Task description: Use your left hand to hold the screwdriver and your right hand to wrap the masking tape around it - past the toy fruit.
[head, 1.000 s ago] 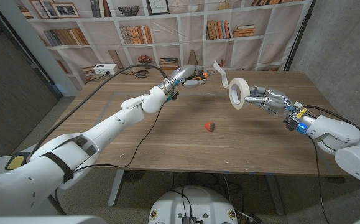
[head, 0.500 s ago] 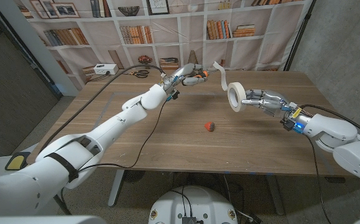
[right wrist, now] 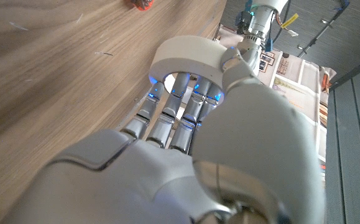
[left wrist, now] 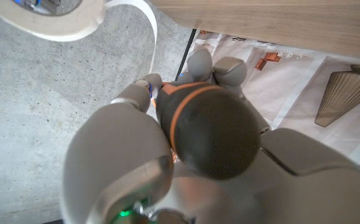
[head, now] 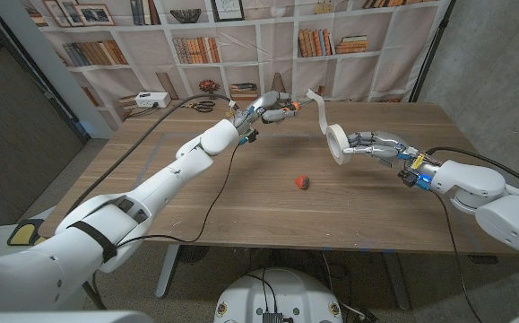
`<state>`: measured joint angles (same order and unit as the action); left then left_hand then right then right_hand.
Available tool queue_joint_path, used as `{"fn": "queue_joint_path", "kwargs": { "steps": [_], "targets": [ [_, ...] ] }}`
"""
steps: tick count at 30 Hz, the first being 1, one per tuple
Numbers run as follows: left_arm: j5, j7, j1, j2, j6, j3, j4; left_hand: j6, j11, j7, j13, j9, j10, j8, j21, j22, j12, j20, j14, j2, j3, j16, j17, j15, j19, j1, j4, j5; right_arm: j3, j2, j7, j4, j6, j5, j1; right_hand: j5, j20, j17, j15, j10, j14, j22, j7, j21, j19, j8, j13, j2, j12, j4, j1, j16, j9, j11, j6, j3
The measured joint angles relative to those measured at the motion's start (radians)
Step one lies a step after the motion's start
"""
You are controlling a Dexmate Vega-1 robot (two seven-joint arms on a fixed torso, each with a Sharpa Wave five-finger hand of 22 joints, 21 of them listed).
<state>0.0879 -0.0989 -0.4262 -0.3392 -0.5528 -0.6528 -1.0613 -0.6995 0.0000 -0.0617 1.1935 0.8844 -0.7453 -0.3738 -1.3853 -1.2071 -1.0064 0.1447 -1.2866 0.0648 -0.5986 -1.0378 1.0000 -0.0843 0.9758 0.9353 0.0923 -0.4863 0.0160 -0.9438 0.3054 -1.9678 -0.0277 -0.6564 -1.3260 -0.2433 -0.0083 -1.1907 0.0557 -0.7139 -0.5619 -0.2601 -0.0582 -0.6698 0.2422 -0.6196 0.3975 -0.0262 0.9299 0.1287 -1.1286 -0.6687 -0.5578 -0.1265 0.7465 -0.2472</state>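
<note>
The screwdriver [head: 281, 109] sits gripped in your left hand [head: 265, 107], raised over the table's [head: 241, 206] far side, beyond the toy fruit [head: 303, 182]. Your right hand [head: 380, 144] holds the tape roll [head: 336, 143] with its fingers through the core, a strip [head: 320, 106] running up to the shaft. You're mid-wrap; next, I'd judge, carry the roll round the shaft, keeping the strip taut.
</note>
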Motion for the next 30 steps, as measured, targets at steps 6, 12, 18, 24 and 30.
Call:
{"fn": "queue_joint_path", "kwargs": {
  "steps": [6,12,18,24,30],
  "targets": [
    [-0.022,-0.026,-0.002,0.006,0.011,0.008,-0.001,0.002,0.0,-0.002,-0.001,0.0,0.0,0.0,0.0,0.002,0.0,0.0,0.0,0.0,-0.002,0.0,-0.005,0.0,0.0,0.0,0.001,0.008,-0.046,-0.028,-0.038,-0.006,-0.049,0.055,0.04,0.003,0.005,-0.002,0.0,0.002,0.0,0.0,0.0,-0.004,-0.005,0.0,0.0,0.0,0.0,0.0,0.0,-0.005,0.0,0.001,0.0,0.0],
    [-0.054,-0.06,-0.008,0.009,0.036,0.017,-0.017,0.002,0.002,-0.002,-0.006,-0.005,0.002,-0.004,-0.001,0.003,-0.004,0.0,0.0,0.0,-0.004,0.0,-0.009,0.0,0.0,0.0,0.004,0.008,-0.09,-0.037,-0.062,0.013,-0.072,0.087,0.083,0.004,0.0,-0.002,-0.004,0.002,0.007,0.0,0.002,-0.011,-0.011,0.0,0.0,0.0,0.006,0.0,0.0,-0.005,0.0,0.002,-0.002,0.0],
    [-0.096,-0.099,-0.016,0.012,0.065,0.029,-0.036,0.002,0.002,-0.002,-0.007,-0.005,0.002,-0.004,0.0,0.004,-0.004,0.0,0.0,0.0,-0.004,0.0,-0.014,0.0,0.0,0.0,0.004,0.008,-0.135,-0.032,-0.082,0.053,-0.074,0.108,0.13,0.005,0.0,-0.002,-0.004,0.004,0.007,0.0,0.002,-0.012,-0.011,0.0,0.0,0.0,0.011,0.0,0.0,-0.01,0.0,0.003,-0.002,0.0],
    [-0.141,-0.141,-0.022,0.016,0.093,0.04,-0.048,0.003,0.004,-0.003,-0.007,-0.005,0.004,-0.008,0.001,0.003,-0.011,0.0,0.0,0.0,-0.004,0.0,-0.014,0.0,0.0,0.0,0.004,0.008,-0.173,-0.01,-0.107,0.099,-0.058,0.123,0.171,0.008,0.0,-0.002,-0.004,0.004,0.007,0.005,0.003,-0.018,-0.011,0.0,0.0,0.0,0.011,0.0,0.0,-0.013,0.0,0.004,-0.004,0.0],
    [-0.184,-0.185,-0.022,0.02,0.118,0.048,-0.052,0.005,0.006,-0.005,-0.008,-0.007,0.006,-0.009,0.001,0.002,-0.011,0.0,0.0,0.0,-0.004,-0.005,-0.014,0.0,0.0,0.0,0.004,0.008,-0.219,0.026,-0.136,0.155,-0.028,0.139,0.222,0.01,0.0,-0.002,-0.004,0.005,0.007,0.006,0.003,-0.022,-0.011,-0.006,0.0,0.0,0.011,0.0,0.0,-0.013,0.0,0.005,-0.004,0.0]
  ]
}}
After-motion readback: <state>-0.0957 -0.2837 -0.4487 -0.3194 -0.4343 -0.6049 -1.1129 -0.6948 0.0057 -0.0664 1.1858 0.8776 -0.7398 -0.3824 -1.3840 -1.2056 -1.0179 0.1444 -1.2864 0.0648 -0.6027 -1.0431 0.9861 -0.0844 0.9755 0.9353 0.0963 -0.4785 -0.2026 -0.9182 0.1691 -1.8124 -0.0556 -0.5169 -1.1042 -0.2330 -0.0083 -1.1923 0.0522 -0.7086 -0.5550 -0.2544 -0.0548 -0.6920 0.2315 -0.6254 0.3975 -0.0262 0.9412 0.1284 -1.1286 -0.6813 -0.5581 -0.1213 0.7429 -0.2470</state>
